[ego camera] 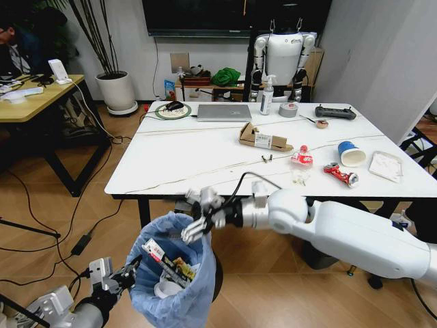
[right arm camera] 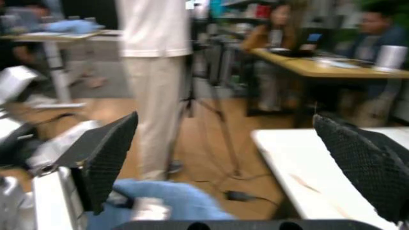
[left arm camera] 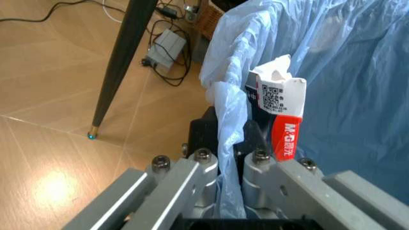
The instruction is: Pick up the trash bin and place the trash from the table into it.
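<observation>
Trash bin [ego camera: 174, 287], lined in blue plastic, is held off the floor before the tabletop [ego camera: 198, 154] by the left gripper [ego camera: 117, 279], fingers [left arm camera: 204, 165] pinched on its rim. Right gripper [ego camera: 198, 220] is held above it, fingers [right arm camera: 105, 160] spread.

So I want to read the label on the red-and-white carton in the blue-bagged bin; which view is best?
The left wrist view: the red-and-white carton is close, its printing legible. The head view shows it small; the right wrist view gives just blurred blue bag.
</observation>
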Tool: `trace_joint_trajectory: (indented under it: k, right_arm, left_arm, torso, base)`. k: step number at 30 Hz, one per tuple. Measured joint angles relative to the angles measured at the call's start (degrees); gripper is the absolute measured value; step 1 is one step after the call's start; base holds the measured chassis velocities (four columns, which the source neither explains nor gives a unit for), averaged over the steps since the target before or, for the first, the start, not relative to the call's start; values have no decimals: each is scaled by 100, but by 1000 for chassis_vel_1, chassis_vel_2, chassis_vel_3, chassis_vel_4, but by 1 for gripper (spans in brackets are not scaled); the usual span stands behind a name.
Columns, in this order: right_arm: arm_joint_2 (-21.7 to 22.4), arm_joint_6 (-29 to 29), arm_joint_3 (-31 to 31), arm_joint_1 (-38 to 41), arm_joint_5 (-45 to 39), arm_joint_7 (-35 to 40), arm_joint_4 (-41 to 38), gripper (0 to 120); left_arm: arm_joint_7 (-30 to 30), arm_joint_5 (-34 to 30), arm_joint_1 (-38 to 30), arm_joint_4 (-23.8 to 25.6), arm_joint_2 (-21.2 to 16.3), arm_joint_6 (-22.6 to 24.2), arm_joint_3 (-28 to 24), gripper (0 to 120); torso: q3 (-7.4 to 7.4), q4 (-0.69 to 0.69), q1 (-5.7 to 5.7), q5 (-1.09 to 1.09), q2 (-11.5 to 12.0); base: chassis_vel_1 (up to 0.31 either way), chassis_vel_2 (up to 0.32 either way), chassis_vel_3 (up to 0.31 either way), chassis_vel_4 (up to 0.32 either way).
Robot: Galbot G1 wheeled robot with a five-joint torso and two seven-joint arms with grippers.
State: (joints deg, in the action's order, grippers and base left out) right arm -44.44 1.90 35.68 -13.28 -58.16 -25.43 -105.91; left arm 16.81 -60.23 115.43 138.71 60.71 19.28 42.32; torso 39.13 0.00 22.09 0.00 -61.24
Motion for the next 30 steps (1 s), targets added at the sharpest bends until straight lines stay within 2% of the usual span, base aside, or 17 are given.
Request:
trace_joint_trajectory:
  k: [3,4,7,10,11,15,18,30]
  right_arm:
    - [135,-159,-652,-348,-7,472,100,100]
    - [135,-159,-652,-348,-7,472,100,100]
    - [238,-475,-1338,-806,51,1172,211,100]
    - [244,-742,-1740,-1073,127,1772,351,100]
    - [244,-742,-1740,-1073,127,1772,351,100]
    - [161,-1178,-2034,-1233,206,2741,547,100]
    - [93,-1344,-2102,-1287,275,3087,743,100]
    - [-273,-1515,-1881,-1153,442,3269,1531,100]
  left_arm:
    - [-3,28,24,18,23,1,42,0]
    - [-3,28,24,18,23,1,42,0]
    - [-4,16,17,60,24,-1,125,0]
    - [-5,5,0,91,31,-1,159,0]
    - [-5,5,0,91,31,-1,159,0]
    - [-7,14,-1,112,44,-2,164,0]
    - [-17,51,4,136,75,-2,154,0]
    - [-75,152,-23,133,146,-7,115,0]
  torso:
    - [0,-1,0,0,0]
    - [0,-1,0,0,0]
    - [0,-2,0,1,0]
    - [0,-1,0,2,-1]
    - [0,-1,0,2,-1]
    - [0,-1,0,1,-1]
    - [1,1,0,0,-1]
    - [0,0,0,0,-1]
  base:
    - [0,0,0,0]
    - [0,0,0,0]
    - [0,0,0,0]
    - [0,0,0,0]
    - [0,0,0,0]
    - [0,0,0,0]
    - [0,0,0,0]
    - [0,0,0,0]
